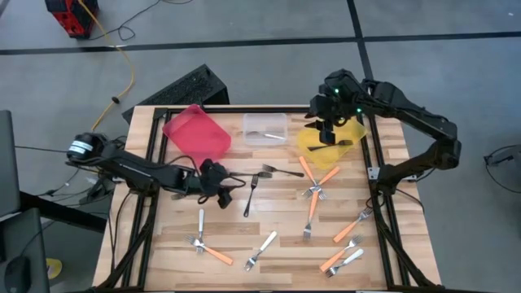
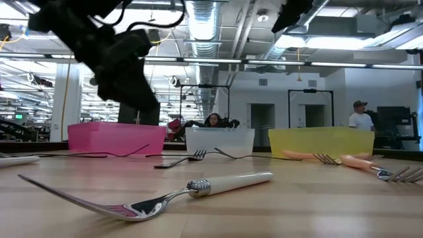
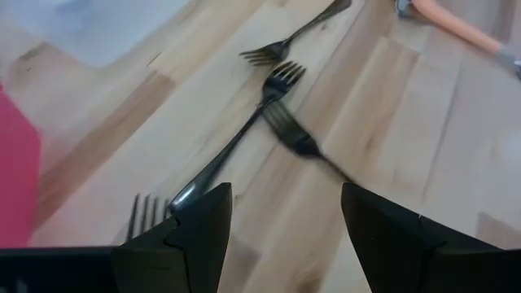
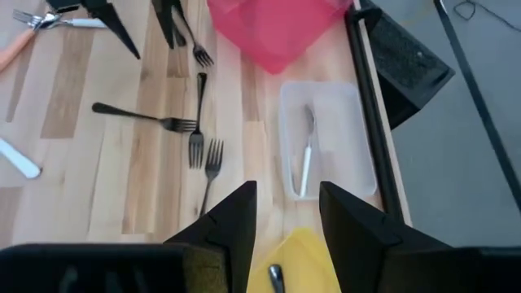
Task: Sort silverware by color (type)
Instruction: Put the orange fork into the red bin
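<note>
Both jaws stand apart: left gripper [image 1: 213,181] reaches low over black forks [image 1: 251,195] at centre, right gripper [image 1: 327,130] hangs above the yellow bin [image 1: 313,145], upper right.

Bright, even overhead lighting; ceiling strip lights [image 2: 310,41] glare in the low view. The left wrist view's black fork [image 3: 305,146] is motion-blurred.

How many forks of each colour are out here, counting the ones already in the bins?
Orange-handled forks: 6
White-handled forks: 4
Black forks: 5, some partly hidden by an arm
Total: 15
</note>
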Tool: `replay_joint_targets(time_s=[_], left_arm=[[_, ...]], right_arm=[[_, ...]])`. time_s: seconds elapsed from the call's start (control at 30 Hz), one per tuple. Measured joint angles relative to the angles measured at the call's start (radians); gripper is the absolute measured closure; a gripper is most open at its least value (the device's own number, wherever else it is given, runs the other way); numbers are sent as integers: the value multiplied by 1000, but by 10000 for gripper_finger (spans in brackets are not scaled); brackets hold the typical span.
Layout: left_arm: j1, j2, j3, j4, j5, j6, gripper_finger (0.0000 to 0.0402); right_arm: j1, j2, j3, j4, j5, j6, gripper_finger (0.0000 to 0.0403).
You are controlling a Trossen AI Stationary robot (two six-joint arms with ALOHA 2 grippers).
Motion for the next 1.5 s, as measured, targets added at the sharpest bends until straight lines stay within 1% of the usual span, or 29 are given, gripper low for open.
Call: replay_joint_targets(time_s=[0.07, 0.13, 0.23, 0.3, 0.43, 0.5, 0.63, 0.77, 0.87, 0.97, 1.07, 1.17, 1.33, 1.43, 1.5], left_arm=[[-9, 29, 52, -82, -16, -8, 184], [-20, 62, 108, -204, -31, -9, 184], [-43, 107, 188, -351, -33, -10, 184], [-64, 126, 220, -385, -34, -6, 184], [-94, 118, 228, -316, -40, 50, 184], [-99, 104, 228, -315, -34, 55, 184], [-101, 68, 228, -380, -38, 51, 184], [-111, 34, 227, -450, -45, 15, 184], [-120, 30, 227, -454, -70, 6, 184], [-125, 31, 226, -454, -67, 14, 184], [-127, 31, 201, -455, -62, 19, 184], [-126, 17, 157, -439, -68, 19, 184], [-125, -28, 71, -323, -56, 27, 184], [-136, -48, 42, -290, 4, 21, 184], [-155, -53, 41, -280, 89, 19, 184]], right_arm=[[0, 0, 0, -20, 10, 4, 243], [-3, 0, 0, -37, 12, 4, 243], [-6, 0, 0, -53, 12, 4, 243], [-6, 0, 0, -63, 12, 4, 243], [-8, 0, 0, -119, 12, 4, 243], [-14, 0, 0, -152, 12, 0, 243], [-15, 0, 0, -176, 12, -3, 243], [-15, 0, 0, -215, 12, -4, 243], [-15, 0, -2, -243, 12, -2, 243], [-15, 1, -16, -259, 12, 14, 243], [-15, 2, -17, -287, 12, 36, 243], [-15, 0, -17, -280, 12, 39, 243], [-14, 1, -17, -241, 12, 49, 243], [-11, 1, -17, -212, 12, 49, 243], [-10, 1, -17, -198, 11, 49, 243]])
